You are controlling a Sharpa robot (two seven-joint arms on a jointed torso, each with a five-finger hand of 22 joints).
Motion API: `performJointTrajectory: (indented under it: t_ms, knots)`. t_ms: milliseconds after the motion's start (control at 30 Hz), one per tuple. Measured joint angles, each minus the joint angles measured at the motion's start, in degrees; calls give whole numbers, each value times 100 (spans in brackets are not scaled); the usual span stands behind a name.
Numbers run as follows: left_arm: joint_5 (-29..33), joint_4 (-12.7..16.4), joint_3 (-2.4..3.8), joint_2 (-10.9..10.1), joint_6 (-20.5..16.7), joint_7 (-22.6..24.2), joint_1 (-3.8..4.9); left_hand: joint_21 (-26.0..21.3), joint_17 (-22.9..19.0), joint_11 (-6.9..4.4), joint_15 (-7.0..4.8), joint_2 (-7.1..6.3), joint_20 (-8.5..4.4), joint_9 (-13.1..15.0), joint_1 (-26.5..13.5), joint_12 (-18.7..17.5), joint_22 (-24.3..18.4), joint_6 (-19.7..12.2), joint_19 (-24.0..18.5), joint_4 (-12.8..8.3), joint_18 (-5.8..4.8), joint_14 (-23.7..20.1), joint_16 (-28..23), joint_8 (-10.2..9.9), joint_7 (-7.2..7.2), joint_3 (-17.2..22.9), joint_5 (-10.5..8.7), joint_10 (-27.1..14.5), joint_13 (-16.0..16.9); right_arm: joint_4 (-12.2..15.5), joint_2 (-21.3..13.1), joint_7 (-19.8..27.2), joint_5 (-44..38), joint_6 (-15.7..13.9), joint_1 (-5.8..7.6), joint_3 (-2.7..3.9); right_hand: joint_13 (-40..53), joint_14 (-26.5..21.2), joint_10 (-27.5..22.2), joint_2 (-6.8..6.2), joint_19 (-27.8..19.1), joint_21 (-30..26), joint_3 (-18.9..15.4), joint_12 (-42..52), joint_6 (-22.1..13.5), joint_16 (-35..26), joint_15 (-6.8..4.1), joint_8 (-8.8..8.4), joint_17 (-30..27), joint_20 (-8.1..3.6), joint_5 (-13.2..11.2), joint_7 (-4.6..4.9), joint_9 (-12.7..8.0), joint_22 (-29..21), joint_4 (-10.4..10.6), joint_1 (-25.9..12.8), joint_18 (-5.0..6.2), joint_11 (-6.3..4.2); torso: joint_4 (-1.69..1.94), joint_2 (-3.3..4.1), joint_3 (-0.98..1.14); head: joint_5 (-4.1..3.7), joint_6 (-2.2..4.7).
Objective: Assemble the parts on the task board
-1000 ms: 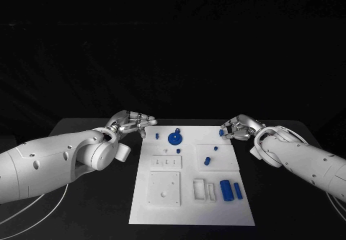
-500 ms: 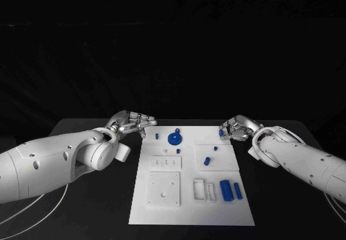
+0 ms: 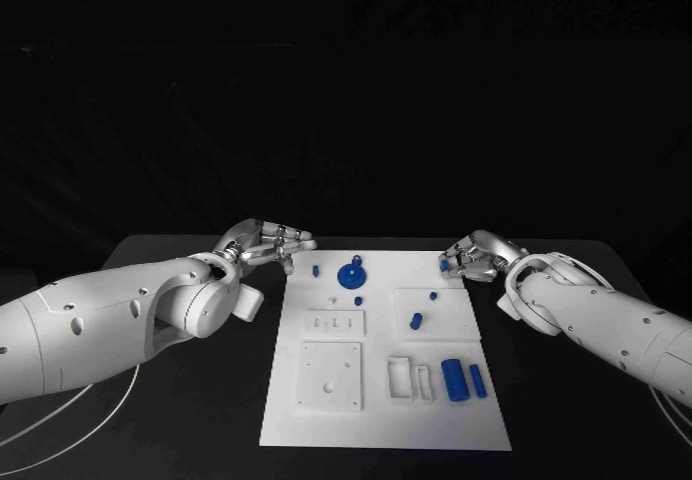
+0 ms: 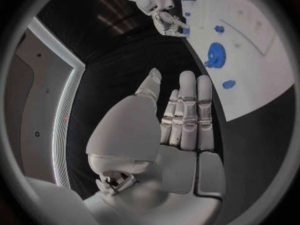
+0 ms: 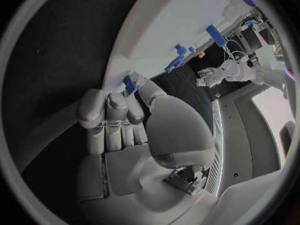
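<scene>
Fingers of the left hand (image 3: 268, 243) lie straight and close together, holding nothing, just off the task board's (image 3: 384, 425) far left corner. One blue gear (image 3: 349, 275) stands near that corner. At the far right corner, the right hand (image 3: 476, 256) pinches one small blue part (image 5: 129, 83)

The task board (image 3: 382, 400) looks like matt white plastic, the table (image 3: 188, 400) matt black, the fingers (image 3: 274, 240) glossy metal.

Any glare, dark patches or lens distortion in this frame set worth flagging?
Head view: task board brightly lit, black table and background swallow detail. Left wrist view: fisheye bends the board's edge. Right wrist view: board nearly washed out behind the right hand.
</scene>
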Motion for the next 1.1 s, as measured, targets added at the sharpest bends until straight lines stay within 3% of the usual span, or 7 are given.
performJointTrajectory:
  t_ms: [333, 600, 900, 933, 967, 1067, 1100]
  knots:
    - [-1, -8, 0, 14, -4, -4, 0, 0, 0, 0, 0, 23, 0, 0, 23, 0, -5, 16, 0, -39, 0, 0, 0, 0, -16, -9, 0, 0, 0, -1, 28, 0, -4, -73, -16, 4, 2, -11, 11, -4, 18, 0, 31, 0, 280, 0, -53, -36, 0, -60, 67, -98, 52, 0, 32, -74, 0, -31, 4, -2, 2, -18, -29]
    - [-12, -3, 3, 19, -10, -30, 0, -43, -43, -155, -74, 125, -33, 0, -20, 0, -67, 33, -74, -110, -80, -73, -82, 0, -33, -79, 0, 755, 2, 151, -21, 0, -2, -226, -27, 0, 12, -8, 32, -9, 18, 0, 22, 0, 291, 0, -56, -20, 16, -60, 131, -109, 53, 0, 58, -98, 0, -52, -8, -7, -4, -75, 4]
    - [-133, -10, 16, 16, 67, -367, 170, -18, 163, -571, -322, 317, -304, 154, -264, 241, -48, 661, 76, 106, -79, 135, 174, 19, -326, -313, 0, 1987, 115, 745, -210, -61, 0, -282, 83, 11, 25, -8, 32, -8, 18, 0, 120, 0, 290, 0, -56, -22, 32, -59, 44, -108, 54, 0, 73, -96, 0, -51, -51, -48, -7, -100, 31]
    - [-148, -23, 18, 27, 94, -429, 201, 18, 240, -604, -363, 326, -333, 186, -282, 294, -24, 723, 106, 98, -84, 176, 301, 19, -351, -336, 91, 2020, 145, 809, -221, -69, -3, -284, 101, 12, 25, -8, 32, -8, 18, 0, 126, 0, 290, 0, -56, -22, 34, -59, 44, -108, 54, 0, 78, -96, 0, -51, -54, -55, -9, -100, 35]
    - [-160, -41, 19, 45, 129, -499, 233, 76, 366, -658, -424, 326, -399, 237, -282, 422, 15, 839, 144, 80, -158, 237, 513, 18, -401, -357, 433, 2035, 213, 873, -230, -77, -8, -285, 118, 12, 31, -8, 32, -8, 18, 0, 135, 0, 289, 0, -56, -23, 40, -59, 44, -107, 55, 0, 88, -96, 0, -51, -58, -63, -10, -100, 40]
    - [-173, -127, 20, 132, 284, -733, 330, 218, 660, -758, -516, 364, -517, 350, -209, 824, 104, 1016, 224, -55, -168, 325, 966, 34, -504, -278, 1594, 2042, 429, 1066, -238, -111, -33, -287, 170, 14, 36, -8, 32, -9, 18, 0, 158, 0, 288, 0, -56, -24, 42, -59, 44, -107, 55, 0, 111, -96, 0, -51, -66, -88, -18, -102, 51]
    - [-173, -168, 21, 176, 360, -826, 366, 249, 744, -762, -537, 349, -546, 379, -182, 925, 128, 1025, 213, -111, -167, 304, 1088, 34, -514, -253, 1845, 2046, 497, 1149, -234, -129, -47, -286, 195, 13, 36, -8, 32, -9, 18, 0, 158, 0, 288, 0, -56, -25, 47, -59, 44, -106, 55, 0, 111, -96, -1, -51, -67, -97, -21, -96, 52]
